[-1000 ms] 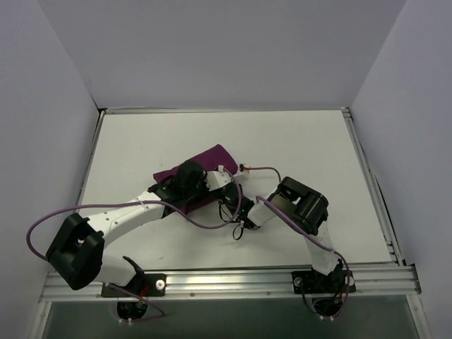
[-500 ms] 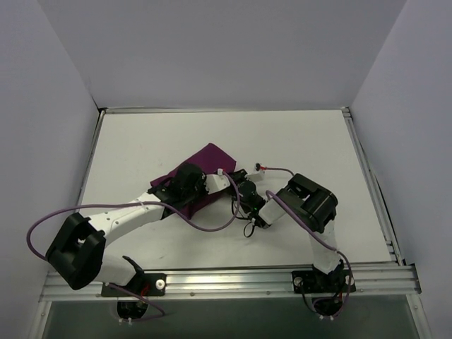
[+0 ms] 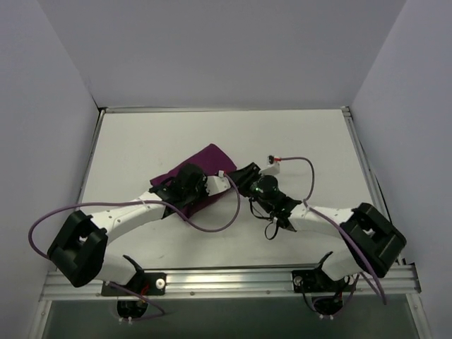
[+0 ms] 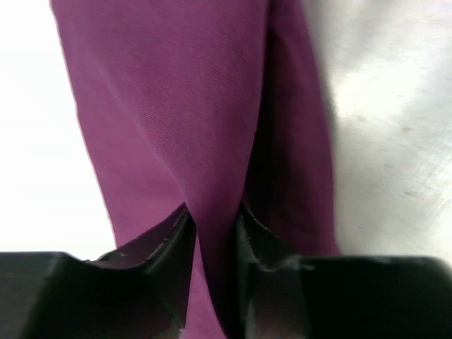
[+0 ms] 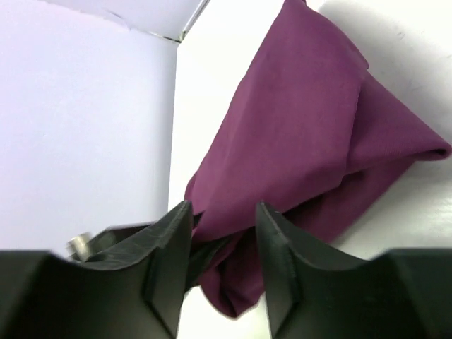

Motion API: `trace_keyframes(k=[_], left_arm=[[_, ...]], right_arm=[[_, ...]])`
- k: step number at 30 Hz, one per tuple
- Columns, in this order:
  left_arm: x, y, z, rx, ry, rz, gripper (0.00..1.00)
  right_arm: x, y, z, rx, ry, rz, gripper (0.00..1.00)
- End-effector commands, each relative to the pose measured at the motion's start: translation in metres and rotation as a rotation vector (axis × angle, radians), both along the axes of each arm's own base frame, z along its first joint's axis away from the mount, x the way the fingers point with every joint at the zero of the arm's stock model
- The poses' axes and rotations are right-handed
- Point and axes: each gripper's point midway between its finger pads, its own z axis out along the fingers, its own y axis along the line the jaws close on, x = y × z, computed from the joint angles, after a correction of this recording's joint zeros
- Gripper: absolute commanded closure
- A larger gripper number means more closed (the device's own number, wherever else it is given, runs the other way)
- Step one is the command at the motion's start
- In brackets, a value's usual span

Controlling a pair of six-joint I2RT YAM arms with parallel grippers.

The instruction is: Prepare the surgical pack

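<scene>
Deep purple cloth (image 3: 210,157) folded into a bundle, left of centre on the white table (image 3: 318,141), with both arms crowded over its near end.

Up close it's a fine matte weave, layers lapped over each other with soft creases, one corner poking out to a point. The left gripper (image 4: 213,220) has a raised ridge of the fabric nipped between its narrow-set fingers. The right gripper (image 5: 222,212) sits just beside the bundle, fingers spread apart and clamping nothing, the cloth showing through the gap.
</scene>
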Motion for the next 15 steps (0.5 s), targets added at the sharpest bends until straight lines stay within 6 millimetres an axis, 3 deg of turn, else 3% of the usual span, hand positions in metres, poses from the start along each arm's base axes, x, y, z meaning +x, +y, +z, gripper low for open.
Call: trace_keyframes(k=[1, 3, 4, 6, 8, 10, 12, 14, 15], left_arm=[[-0.017, -0.008, 0.003, -0.006, 0.053, -0.094, 0.63], [-0.028, -0.012, 0.002, -0.012, 0.095, -0.143, 0.56], [-0.045, -0.016, -0.003, -0.026, 0.166, -0.198, 0.51], [-0.058, -0.020, -0.002, -0.032, 0.215, -0.257, 0.45], [-0.079, -0.021, -0.006, -0.036, 0.306, -0.320, 0.42], [-0.090, -0.019, -0.008, -0.019, 0.353, -0.355, 0.41], [-0.095, -0.018, -0.010, -0.010, 0.376, -0.377, 0.40], [-0.097, -0.017, -0.006, -0.004, 0.389, -0.373, 0.40], [-0.100, -0.018, -0.001, -0.027, 0.407, -0.366, 0.40]], right_arm=[[-0.020, -0.029, -0.013, -0.202, 0.066, 0.046, 0.61], [-0.015, -0.043, -0.011, -0.277, 0.061, 0.053, 0.55], [-0.018, -0.052, -0.016, -0.321, 0.089, 0.056, 0.55], [-0.006, -0.069, -0.010, -0.345, 0.089, 0.025, 0.53], [-0.002, -0.072, -0.010, -0.353, 0.082, 0.072, 0.52], [0.013, -0.078, -0.006, -0.406, 0.046, 0.088, 0.52], [0.032, -0.074, 0.010, -0.447, -0.004, 0.098, 0.49], [0.045, -0.068, -0.001, -0.512, -0.012, 0.162, 0.46], [0.057, -0.060, 0.009, -0.513, -0.041, 0.177, 0.45]])
